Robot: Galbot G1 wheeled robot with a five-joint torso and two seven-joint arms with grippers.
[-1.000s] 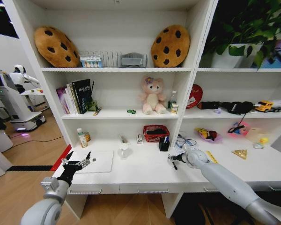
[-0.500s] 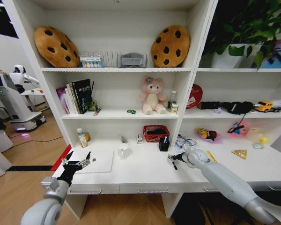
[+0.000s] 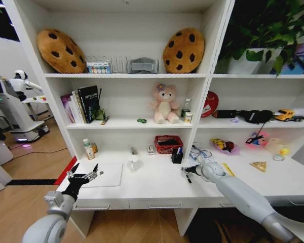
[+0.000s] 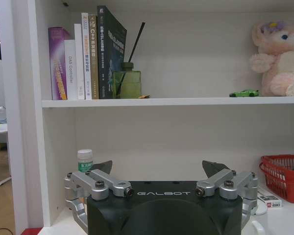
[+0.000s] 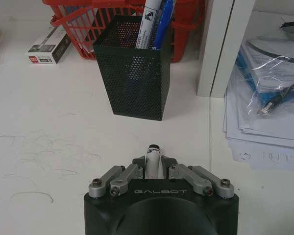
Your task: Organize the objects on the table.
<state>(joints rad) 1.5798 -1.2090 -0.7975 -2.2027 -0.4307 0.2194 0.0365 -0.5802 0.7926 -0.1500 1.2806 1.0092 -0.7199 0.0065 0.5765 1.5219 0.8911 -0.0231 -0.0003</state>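
On the white table (image 3: 157,186), my right gripper (image 3: 185,171) is closing on a white and black pen (image 5: 152,157), low over the top. The pen's tip points at a black mesh pen holder (image 5: 134,69) just ahead, which holds a blue pen (image 5: 162,22) and a white and black one. My left gripper (image 3: 84,175) hovers open with nothing in it above the flat white board (image 3: 107,175) at the table's left end. A small white bottle (image 3: 88,149) stands behind the board. A green toy car (image 4: 244,93) sits on the shelf above, and a yellow ruler (image 3: 228,169) lies beside my right arm.
A red basket (image 3: 168,143) and a small box (image 5: 48,46) sit behind the pen holder, and a clear cup (image 3: 134,162) stands to its left. Papers in plastic (image 5: 267,117) lie past a shelf upright (image 5: 220,46). Books (image 4: 88,54) and a teddy bear (image 3: 164,104) are on the shelf.
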